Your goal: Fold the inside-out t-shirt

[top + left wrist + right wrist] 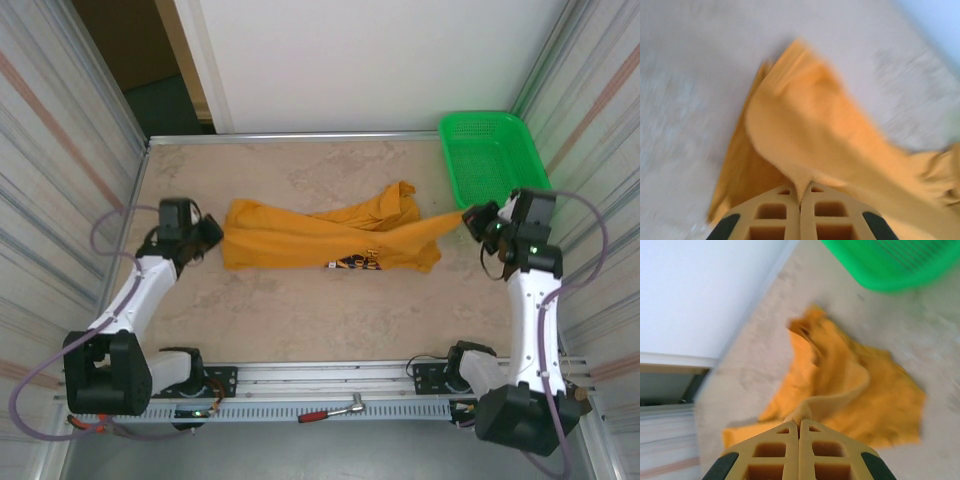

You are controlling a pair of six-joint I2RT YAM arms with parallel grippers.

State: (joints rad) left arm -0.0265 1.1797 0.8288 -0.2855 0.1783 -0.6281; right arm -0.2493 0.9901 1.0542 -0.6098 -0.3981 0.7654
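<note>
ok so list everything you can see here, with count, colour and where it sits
soft cotton short-sleeved t-shirt: one, mustard-orange with a small dark print showing at its near edge, bunched and stretched across the middle of the table between the two grippers
plastic mesh basket: one, green, far right corner of the table
hand tool: one, red handle and silver head, lying on the metal rail at the near edge
table: one, beige stone-pattern top
left gripper: one, shut on the t-shirt's left end
right gripper: one, shut on the t-shirt's right end, beside the basket
</note>
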